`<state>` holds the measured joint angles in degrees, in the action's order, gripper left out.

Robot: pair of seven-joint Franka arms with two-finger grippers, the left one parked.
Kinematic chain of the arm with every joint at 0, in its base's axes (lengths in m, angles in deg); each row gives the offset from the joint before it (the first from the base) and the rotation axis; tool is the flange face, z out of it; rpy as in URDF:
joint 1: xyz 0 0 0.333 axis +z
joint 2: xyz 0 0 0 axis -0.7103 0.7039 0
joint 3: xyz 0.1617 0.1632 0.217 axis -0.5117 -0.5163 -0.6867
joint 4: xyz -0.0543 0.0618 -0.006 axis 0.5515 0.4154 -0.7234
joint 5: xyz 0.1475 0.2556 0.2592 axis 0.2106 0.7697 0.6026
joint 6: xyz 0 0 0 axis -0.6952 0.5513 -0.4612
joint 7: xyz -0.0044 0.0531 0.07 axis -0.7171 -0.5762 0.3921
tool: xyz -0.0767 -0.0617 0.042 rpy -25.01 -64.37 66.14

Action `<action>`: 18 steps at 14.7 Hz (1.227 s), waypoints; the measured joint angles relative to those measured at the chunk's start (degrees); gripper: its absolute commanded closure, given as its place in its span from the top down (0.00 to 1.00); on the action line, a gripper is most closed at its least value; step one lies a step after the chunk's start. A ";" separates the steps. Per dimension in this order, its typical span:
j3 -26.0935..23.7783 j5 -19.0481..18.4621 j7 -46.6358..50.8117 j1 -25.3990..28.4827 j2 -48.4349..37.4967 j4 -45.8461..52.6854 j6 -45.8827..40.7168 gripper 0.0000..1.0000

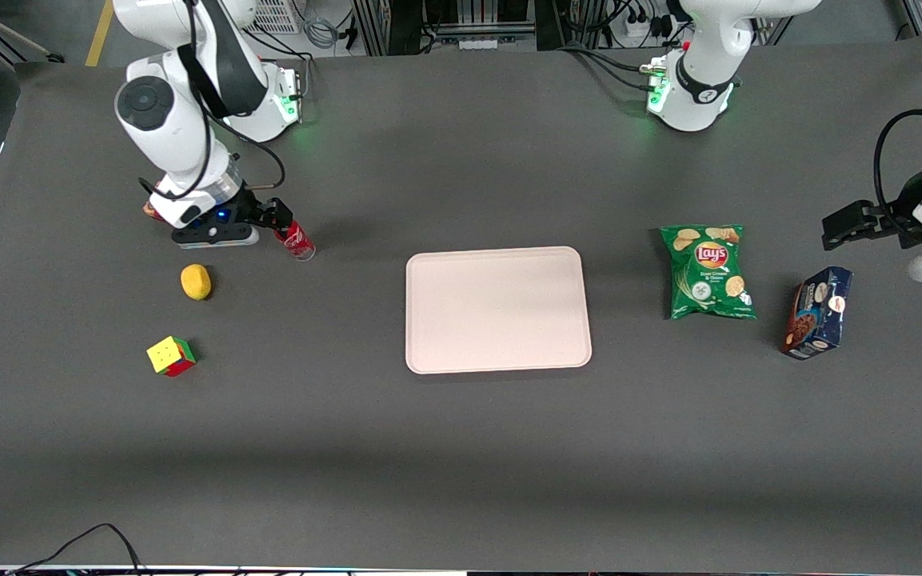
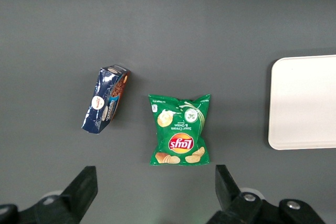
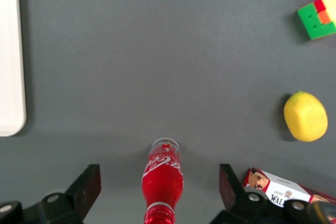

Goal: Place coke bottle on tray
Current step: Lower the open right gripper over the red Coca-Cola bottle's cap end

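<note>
Gripper: the right arm's gripper point(image 1: 281, 220) hung high over the table at the working arm's end, fingers point(image 3: 89, 184) spread wide well above the coke bottle point(image 3: 162, 179) without touching it.

Coke bottle: lay on its side on the dark table point(image 1: 461, 448), clear base pointing toward the tray, red cap toward the gripper. Well apart from the tray, nothing holding it.

Tray: pale beige-pink tray point(image 1: 498, 309) sat flat around the middle of the table, bare.

Lemon: the yellow lemon point(image 1: 196, 282) was near the bottle, a bit nearer the front camera.

Rubik's cube: the cube point(image 1: 170, 356) sat nearer the camera again than the lemon.

Red box: a red cookie box point(image 3: 286, 188) poked out below the gripper.

Parked arm's end: a green Lay's chip bag point(image 1: 708, 272) and a dark blue cookie box point(image 1: 818, 312) sat near each other.
</note>
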<state>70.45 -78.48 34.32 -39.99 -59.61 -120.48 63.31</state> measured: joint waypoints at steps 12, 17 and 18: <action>-1.25 0.00 0.02 -0.01 -0.57 -5.74 1.56 1.00; -1.61 1.57 -0.83 0.00 -1.36 -7.40 1.42 1.00; -1.63 2.41 -1.34 0.01 -1.74 -7.71 1.42 1.00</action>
<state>68.82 -76.08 32.98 -39.98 -61.35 -128.18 64.72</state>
